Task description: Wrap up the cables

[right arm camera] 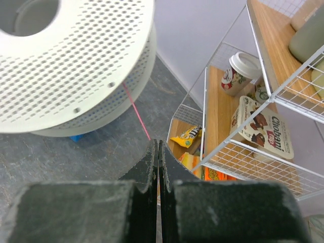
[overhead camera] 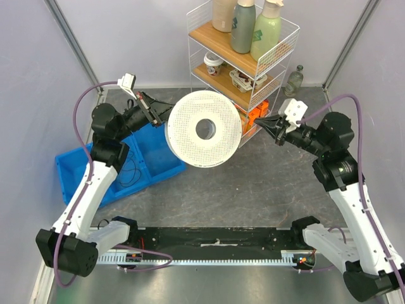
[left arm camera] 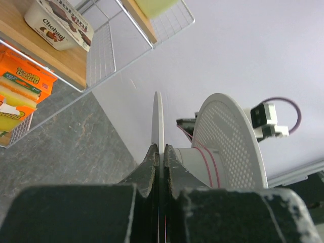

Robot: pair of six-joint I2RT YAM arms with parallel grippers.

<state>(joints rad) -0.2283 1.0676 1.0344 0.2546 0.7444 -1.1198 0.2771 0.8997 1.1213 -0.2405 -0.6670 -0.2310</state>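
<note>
A white perforated spool (overhead camera: 204, 128) hangs in the air over the table, held by my left gripper (overhead camera: 159, 117), which is shut on the edge of one flange (left arm camera: 158, 121). A few turns of thin red cable (left arm camera: 208, 162) lie round the spool's hub. My right gripper (overhead camera: 262, 124) is shut on the red cable (right arm camera: 136, 112), which runs taut from its fingertips (right arm camera: 157, 145) up to the spool (right arm camera: 76, 61). The right gripper is to the right of the spool, close to the shelf rack.
A white wire rack (overhead camera: 243, 60) with wooden shelves holds bottles, a cup and snack packs behind the spool. A blue bin (overhead camera: 120, 166) with dark cables lies at the left. A glass bottle (overhead camera: 294, 80) stands right of the rack.
</note>
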